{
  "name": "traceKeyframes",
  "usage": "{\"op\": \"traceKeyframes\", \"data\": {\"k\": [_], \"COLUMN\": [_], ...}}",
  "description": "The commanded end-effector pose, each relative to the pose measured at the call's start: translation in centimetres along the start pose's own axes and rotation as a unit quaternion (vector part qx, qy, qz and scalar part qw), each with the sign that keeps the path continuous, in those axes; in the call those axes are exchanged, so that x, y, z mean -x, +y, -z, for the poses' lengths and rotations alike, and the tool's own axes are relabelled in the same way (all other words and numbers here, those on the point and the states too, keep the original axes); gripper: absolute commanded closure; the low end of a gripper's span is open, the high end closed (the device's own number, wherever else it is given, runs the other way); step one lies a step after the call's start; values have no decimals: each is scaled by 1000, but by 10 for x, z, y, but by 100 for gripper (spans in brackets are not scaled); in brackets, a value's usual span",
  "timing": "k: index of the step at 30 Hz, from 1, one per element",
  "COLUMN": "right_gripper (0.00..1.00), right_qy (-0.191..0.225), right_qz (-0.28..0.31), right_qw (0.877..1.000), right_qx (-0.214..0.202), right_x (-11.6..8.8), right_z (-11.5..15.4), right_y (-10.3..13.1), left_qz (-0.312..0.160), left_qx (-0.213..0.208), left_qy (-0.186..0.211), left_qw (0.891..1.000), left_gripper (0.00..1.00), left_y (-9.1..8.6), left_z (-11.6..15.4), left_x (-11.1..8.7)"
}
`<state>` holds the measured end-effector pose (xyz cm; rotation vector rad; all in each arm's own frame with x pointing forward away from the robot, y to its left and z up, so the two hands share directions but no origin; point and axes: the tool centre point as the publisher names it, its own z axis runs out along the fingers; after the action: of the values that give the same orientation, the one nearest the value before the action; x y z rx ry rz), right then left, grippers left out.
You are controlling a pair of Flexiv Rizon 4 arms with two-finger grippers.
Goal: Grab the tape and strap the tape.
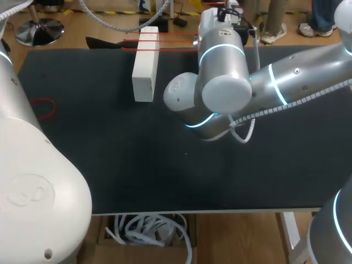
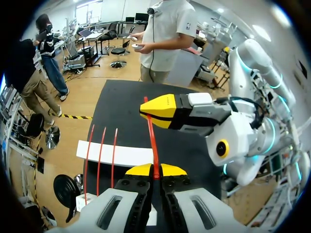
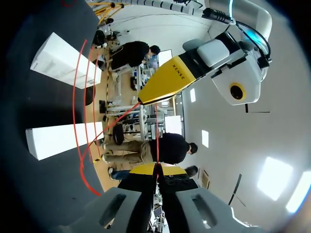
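Look: thin red tape point(image 2: 154, 145), narrow as a cord, bright red.
Held stretch: one straight, taut strand runs between the left pincer point(image 2: 155, 170) and the right pincer point(image 3: 156, 168). It is pinched between the yellow tips of each and hangs clear of the black worktop point(image 1: 137, 165).
Wraps: three red strands cross the far end of a long white rectangular block point(image 1: 145, 65), side by side and slightly apart. They lead off to its right.
Block pose: lies flat on the worktop, its length pointing away from the robot.
Loose piece: a small red loop point(image 1: 44, 108) lies flat near the worktop's left edge, well apart from the block.
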<state>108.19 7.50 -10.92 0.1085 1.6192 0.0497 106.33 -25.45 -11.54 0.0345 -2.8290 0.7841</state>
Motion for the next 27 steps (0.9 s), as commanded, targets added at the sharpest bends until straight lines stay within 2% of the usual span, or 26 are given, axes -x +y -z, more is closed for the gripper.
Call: {"op": "traceKeyframes", "data": {"k": [1, 27], "right_gripper": [100, 100], "right_qy": [2, 1], "right_qz": [3, 7], "right_qw": [1000, 1000], "right_qx": [0, -18], "right_x": [2, 0], "right_z": [1, 5], "right_y": [2, 10], "left_qz": [1, 1], "left_qx": [2, 2], "left_qy": [1, 1], "left_qw": [1000, 1000], "left_gripper": [100, 100], "left_y": [-1, -1], "left_z": [1, 1], "left_x": [0, 0]}}
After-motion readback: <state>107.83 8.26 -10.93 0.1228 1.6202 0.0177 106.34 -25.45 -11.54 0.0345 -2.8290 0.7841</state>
